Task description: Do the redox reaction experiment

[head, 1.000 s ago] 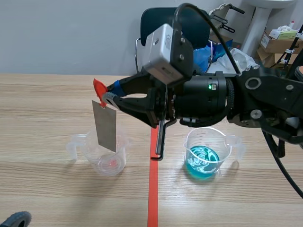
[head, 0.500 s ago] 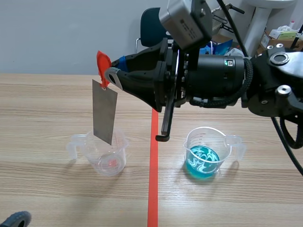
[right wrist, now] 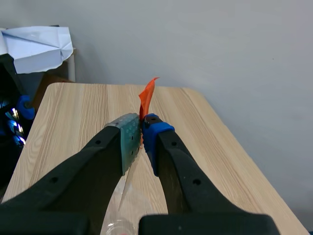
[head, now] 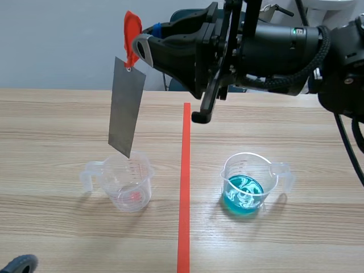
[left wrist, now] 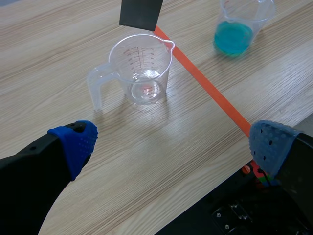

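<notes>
The right end effector is clamped on the orange tab of a grey metal sheet hanging just above the clear measuring cup on the bench. The left end effector has its fingers apart.

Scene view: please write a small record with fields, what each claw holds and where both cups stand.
right claw: shut on the red tab of the metal sheet
metal sheet: hangs above the empty cup, not inside it
empty cup: stands on the left arm's side of the tape line
blue liquid cup: stands on the right arm's side of the line
left claw: open, holding nothing
</notes>
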